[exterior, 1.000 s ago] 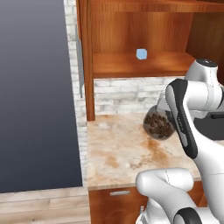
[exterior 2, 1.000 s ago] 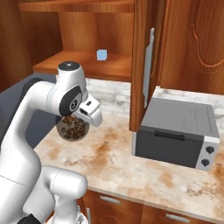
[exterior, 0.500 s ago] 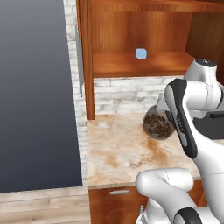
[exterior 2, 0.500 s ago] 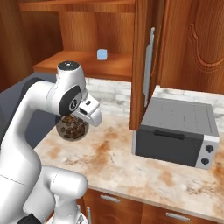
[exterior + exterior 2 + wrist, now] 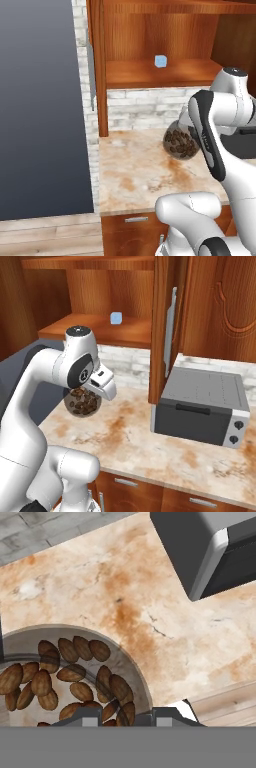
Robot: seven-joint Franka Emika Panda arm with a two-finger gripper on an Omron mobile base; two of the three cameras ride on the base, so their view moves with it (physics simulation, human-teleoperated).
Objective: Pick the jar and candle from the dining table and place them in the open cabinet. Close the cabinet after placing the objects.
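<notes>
The jar (image 5: 82, 401) is seen raised above the marbled counter (image 5: 135, 175), below the cabinet shelf (image 5: 100, 331), apparently clamped by the gripper (image 5: 118, 716), though finger contact is hidden. Its axis appears tilted from upright. A slip or a knock against the shelf edge is judged possible.
</notes>
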